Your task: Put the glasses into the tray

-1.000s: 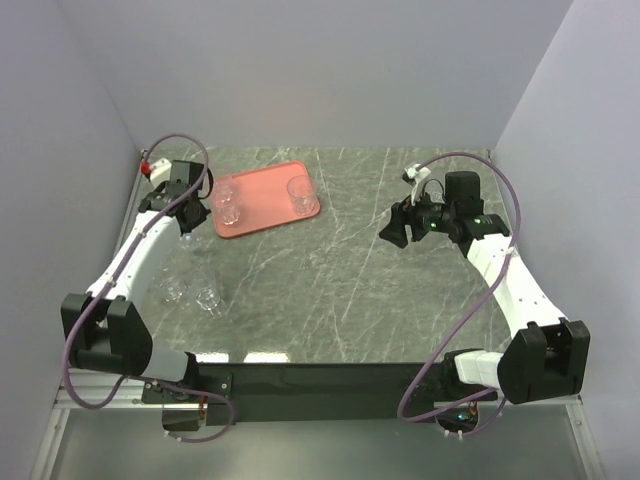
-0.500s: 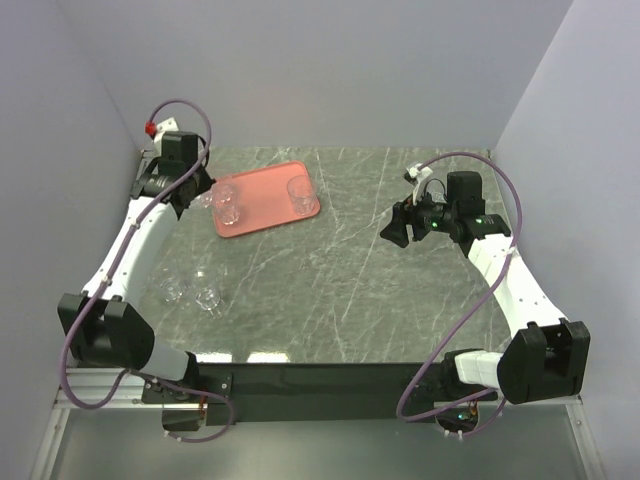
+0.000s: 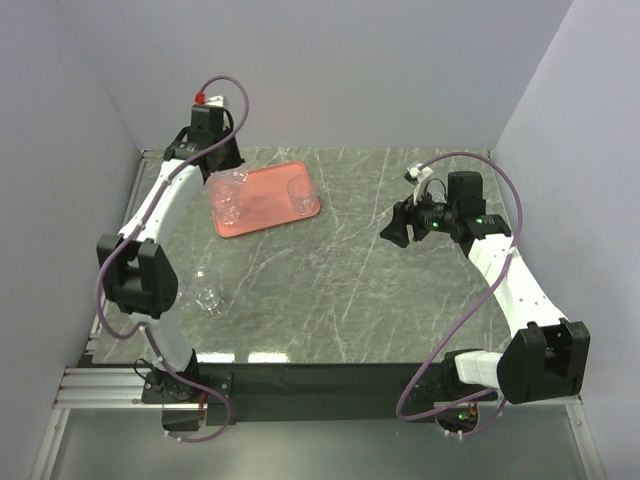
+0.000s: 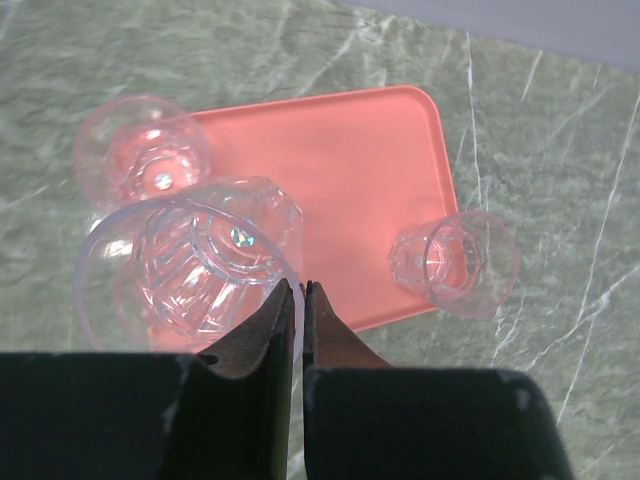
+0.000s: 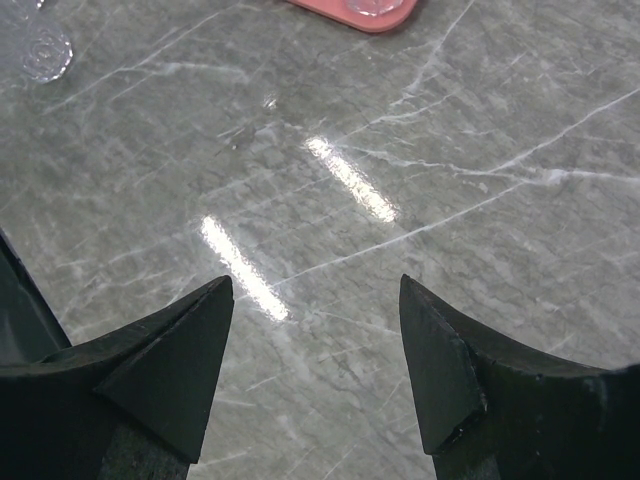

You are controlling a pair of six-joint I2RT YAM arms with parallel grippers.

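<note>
The salmon-red tray (image 3: 268, 205) lies at the back left of the table; it also shows in the left wrist view (image 4: 340, 170). Two clear glasses stand in it, one at its right end (image 3: 299, 192) (image 4: 455, 262) and one at its left end (image 3: 228, 211) (image 4: 143, 150). My left gripper (image 3: 222, 176) (image 4: 299, 287) is shut on the rim of a third glass (image 3: 233, 183) (image 4: 190, 265) and holds it above the tray's left end. My right gripper (image 3: 398, 232) (image 5: 315, 300) is open and empty above the marble table.
A loose glass (image 3: 207, 297) stands on the table at the near left, beside the left arm's lower link, which hides the spot to its left. A glass (image 5: 42, 45) and a tray corner (image 5: 368, 10) show at the top of the right wrist view. Walls enclose the table.
My left gripper has swung from the table's left edge back and to the right, carrying the glass over the tray's left end. The right arm has not moved.
</note>
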